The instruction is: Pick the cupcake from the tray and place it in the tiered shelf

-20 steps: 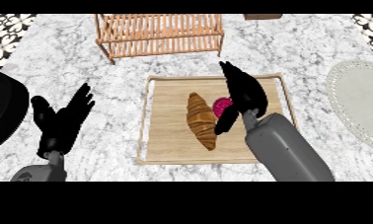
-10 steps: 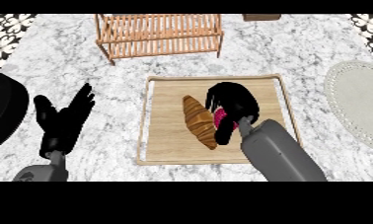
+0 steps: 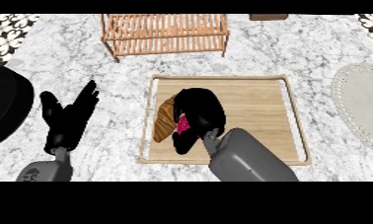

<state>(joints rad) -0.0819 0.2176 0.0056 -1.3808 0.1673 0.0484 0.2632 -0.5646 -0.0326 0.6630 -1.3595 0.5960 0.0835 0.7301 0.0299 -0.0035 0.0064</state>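
On the wooden tray (image 3: 270, 104) my right hand (image 3: 197, 114) is curled down over the pink cupcake (image 3: 183, 123), of which only a small pink patch shows under the fingers. A brown croissant (image 3: 163, 122) lies just left of it on the tray, partly hidden by the hand. The wooden tiered shelf (image 3: 165, 31) stands at the back of the counter, well apart from the tray. My left hand (image 3: 67, 118) rests open at the lower left, fingers up, holding nothing.
A pale round plate (image 3: 355, 99) lies at the right edge. A black rounded object (image 3: 13, 102) sits at the left edge beside my left hand. A dark item (image 3: 268, 17) shows at the back right.
My right hand has come down from straight fingers above the tray to curled fingers over the cupcake, shifting left toward the croissant. The left hand has not moved.
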